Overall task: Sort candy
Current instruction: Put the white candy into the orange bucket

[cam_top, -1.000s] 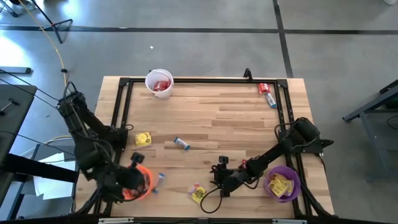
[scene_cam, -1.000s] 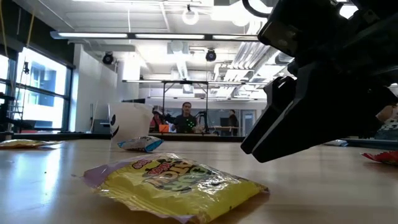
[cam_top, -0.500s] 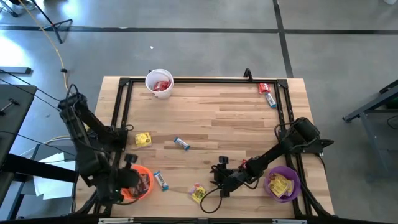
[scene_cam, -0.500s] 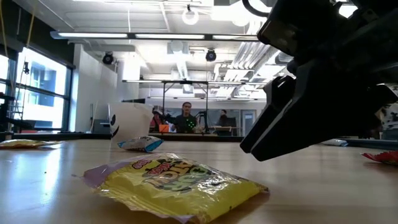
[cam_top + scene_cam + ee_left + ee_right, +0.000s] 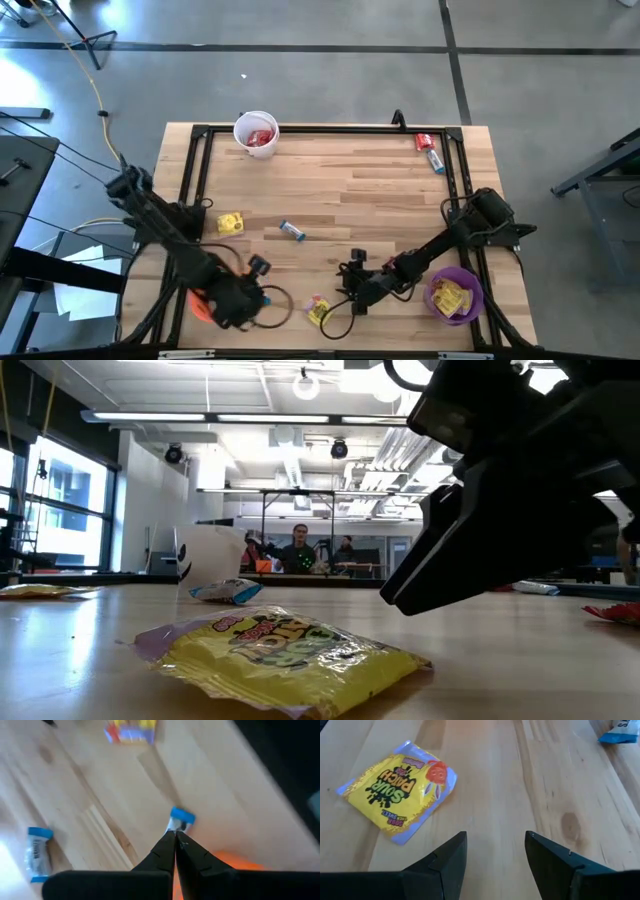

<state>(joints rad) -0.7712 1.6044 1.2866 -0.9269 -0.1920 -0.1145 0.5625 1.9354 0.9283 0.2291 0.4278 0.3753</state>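
While most of the candy lies scattered over the wooden table [image 5: 380,180], one slim blue-and-white bar [image 5: 180,820] lies on the boards below the tips of the left gripper [image 5: 175,837], whose fingers are shut with nothing between them; that gripper sits near the front left corner, right over the orange cup [image 5: 205,300], which the arm mostly hides from above. Just in front of the right gripper [image 5: 495,850] lies a yellow packet [image 5: 400,785], flat on the boards near the front edge; the right gripper's fingers stand apart with nothing between them, hovering low beside the packet without touching it. Another blue-and-white bar [image 5: 292,231] rests near the middle of the table, and a second yellow packet [image 5: 231,223] lies farther left, close to the frame rail. At the far right corner a red packet [image 5: 425,142] and a blue bar [image 5: 436,160] lie just beside each other. Red candies fill the white cup [image 5: 257,133] at the far left edge, and yellow ones sit in the purple cup [image 5: 455,296] at the front right, close under the right arm. Beyond the table, people [image 5: 298,550] are in the room's background.
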